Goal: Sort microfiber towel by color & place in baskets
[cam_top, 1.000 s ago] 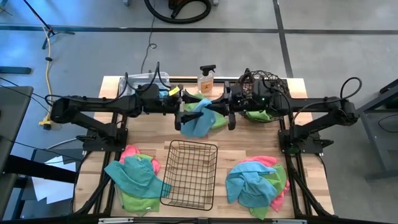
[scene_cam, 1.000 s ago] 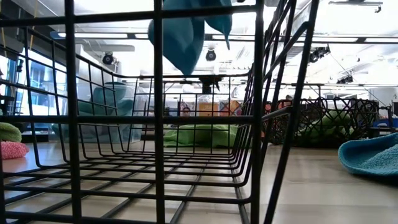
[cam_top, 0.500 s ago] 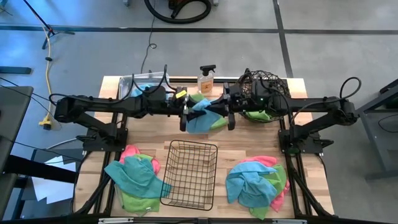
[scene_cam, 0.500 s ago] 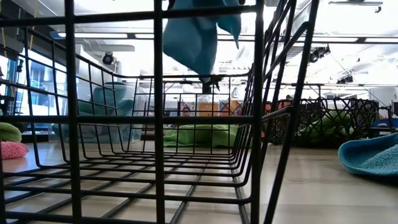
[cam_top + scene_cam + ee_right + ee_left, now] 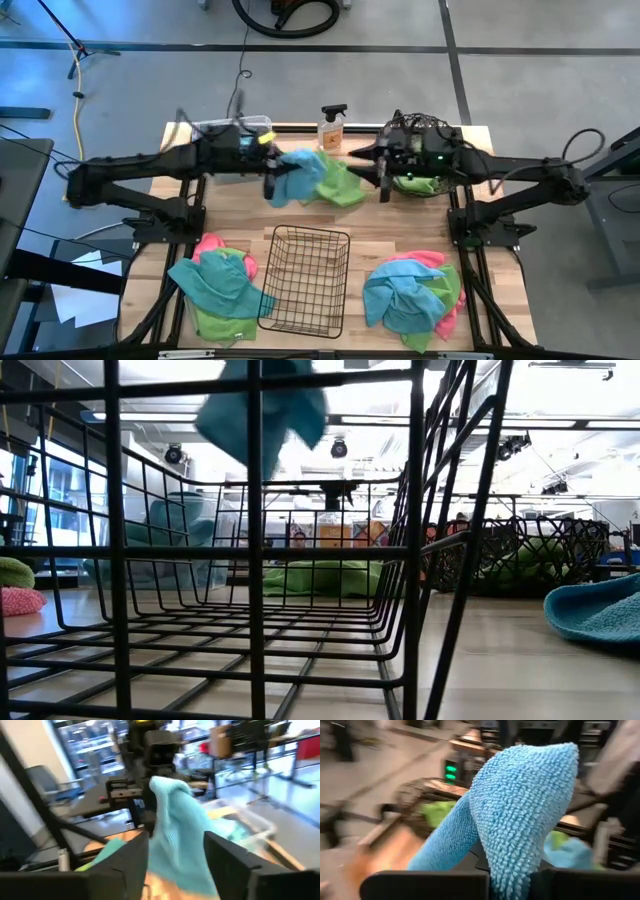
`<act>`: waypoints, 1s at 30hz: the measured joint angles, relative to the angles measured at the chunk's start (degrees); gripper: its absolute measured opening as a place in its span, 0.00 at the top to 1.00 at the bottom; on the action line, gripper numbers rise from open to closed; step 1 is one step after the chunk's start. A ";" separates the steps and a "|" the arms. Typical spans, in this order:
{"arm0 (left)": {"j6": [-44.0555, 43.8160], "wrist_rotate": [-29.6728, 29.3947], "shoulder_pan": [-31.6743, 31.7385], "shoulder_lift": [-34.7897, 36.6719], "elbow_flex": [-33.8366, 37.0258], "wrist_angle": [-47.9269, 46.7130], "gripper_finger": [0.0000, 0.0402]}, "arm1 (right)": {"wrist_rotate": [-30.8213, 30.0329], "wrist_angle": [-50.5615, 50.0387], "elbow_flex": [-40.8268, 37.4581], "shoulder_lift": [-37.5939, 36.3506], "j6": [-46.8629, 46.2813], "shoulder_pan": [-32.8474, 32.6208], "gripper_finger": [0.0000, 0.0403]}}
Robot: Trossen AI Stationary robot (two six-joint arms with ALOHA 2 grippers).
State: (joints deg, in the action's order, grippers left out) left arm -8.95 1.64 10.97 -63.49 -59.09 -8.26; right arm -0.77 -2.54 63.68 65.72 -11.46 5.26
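Left gripper [image 5: 272, 185], clamped tight on the blue towel [image 5: 296, 177], is holding it above the table's middle toward twelve o'clock, while the right gripper [image 5: 383, 180], at about three o'clock of that towel, is standing with its fingers spread and empty. Judging from the loose cloth dangling over the green towel [image 5: 338, 189] below, a trailing corner could be snagging it or missing the clear bin [image 5: 228, 128] at eleven o'clock. Blue cloth is lying in that bin, green cloth in the round basket [image 5: 425, 135] at one o'clock, and the wire basket [image 5: 305, 278] at six is holding nothing.
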 joint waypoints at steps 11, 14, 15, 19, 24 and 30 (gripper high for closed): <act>1.24 -19.14 4.40 22.08 3.13 -11.65 1.00 | -10.13 -9.06 0.02 -6.47 0.97 0.00 0.40; -0.43 -21.55 4.40 25.85 5.35 -11.79 1.00 | -10.90 -9.01 0.02 -6.52 2.53 0.00 0.40; -1.01 -21.98 4.40 26.74 6.07 -11.65 1.00 | -11.29 -9.01 0.02 -6.52 2.82 0.00 0.40; -1.44 -23.78 4.40 28.05 6.86 -11.30 1.00 | -13.51 -9.00 0.02 -6.52 3.18 0.04 0.40; -2.38 -27.90 6.22 24.56 2.04 -14.84 1.00 | -13.83 -9.02 0.02 -6.50 4.46 1.55 0.40; -6.71 -27.53 16.32 13.65 -13.45 -37.71 1.00 | -13.84 -9.04 0.02 -6.50 4.38 4.66 0.40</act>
State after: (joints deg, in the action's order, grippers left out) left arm -15.67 -25.89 27.29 -49.84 -72.54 -45.97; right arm -14.61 -11.58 63.70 59.22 -7.08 9.91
